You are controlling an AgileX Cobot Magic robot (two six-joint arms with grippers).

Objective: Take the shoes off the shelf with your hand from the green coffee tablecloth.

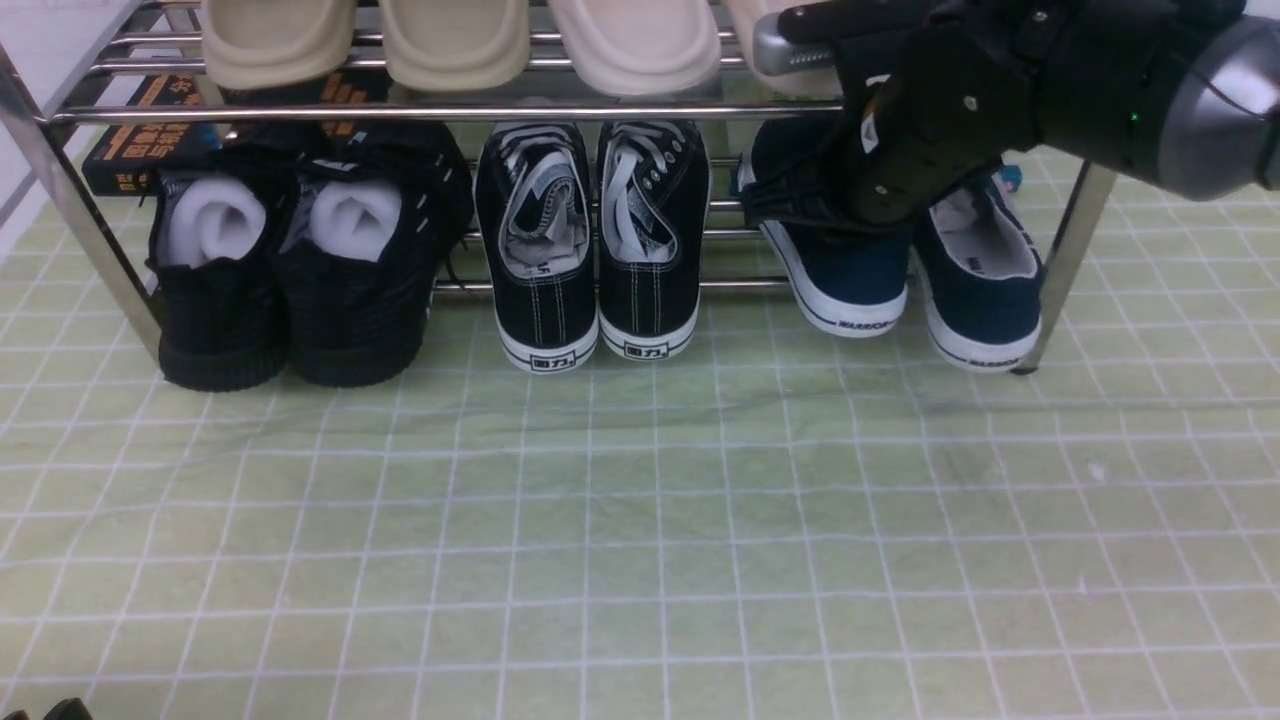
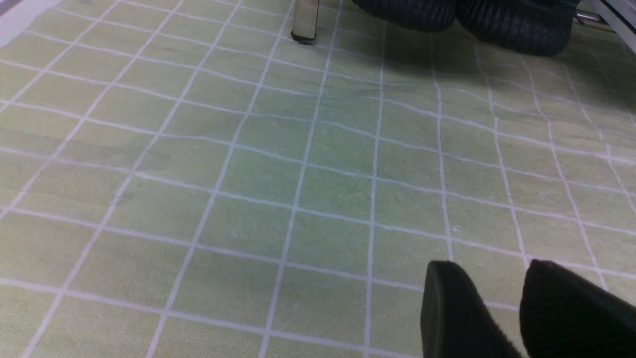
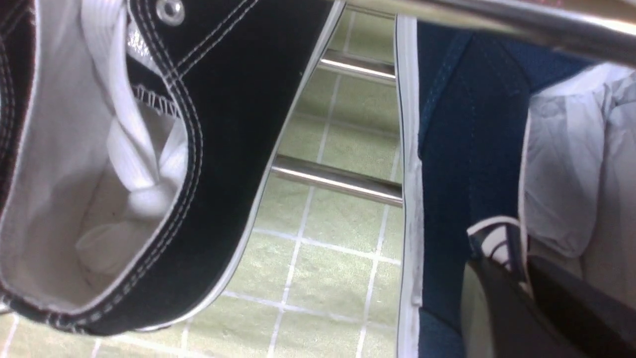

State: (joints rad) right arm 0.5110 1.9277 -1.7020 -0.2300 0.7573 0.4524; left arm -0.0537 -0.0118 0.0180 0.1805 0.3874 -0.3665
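The navy-blue canvas slip-on shoes with white rubber soles (image 1: 850, 275) stand at the right end of the lower tier of the shiny steel-tube shelf (image 1: 400, 112), which stands on the pale green gridded tablecloth (image 1: 640, 520). The right gripper (image 3: 524, 281) seems pinched almost closed on the collar of the left shoe, which holds white paper stuffing (image 3: 561, 169). Such a thin pinch may slip, or the shoe may catch on the shelf or push the black lace-up sneakers (image 1: 590, 250) beside it. The left gripper (image 2: 489, 268) hovers slightly parted and empty.
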